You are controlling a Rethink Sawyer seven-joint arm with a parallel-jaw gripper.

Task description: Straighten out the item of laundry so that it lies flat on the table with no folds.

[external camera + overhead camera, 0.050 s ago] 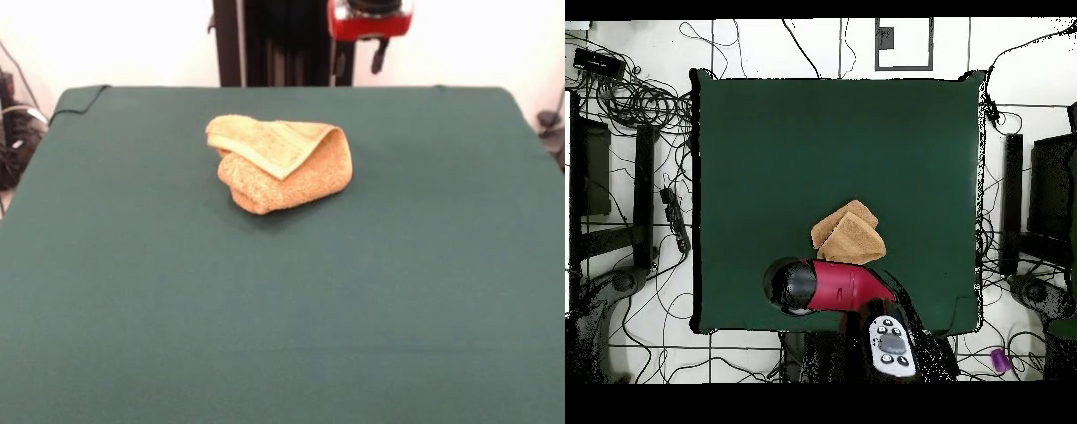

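towel [281, 163]: folded, bunched on table [282, 318] | claw [378, 55]: raised, grip state unclear

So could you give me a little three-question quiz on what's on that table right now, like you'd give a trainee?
1. True or false: the towel lies spread flat on the table.
2. Multiple choice: what else rests on the green cloth? A) a basket B) a second towel C) nothing else visible
3. Fill in: in the front view the towel sits nearer the table's ____ edge.

Key: 1. False; it is bunched and folded over itself. 2. C. 3. Far. The arm hangs above the table beside the towel, apparently not touching it.
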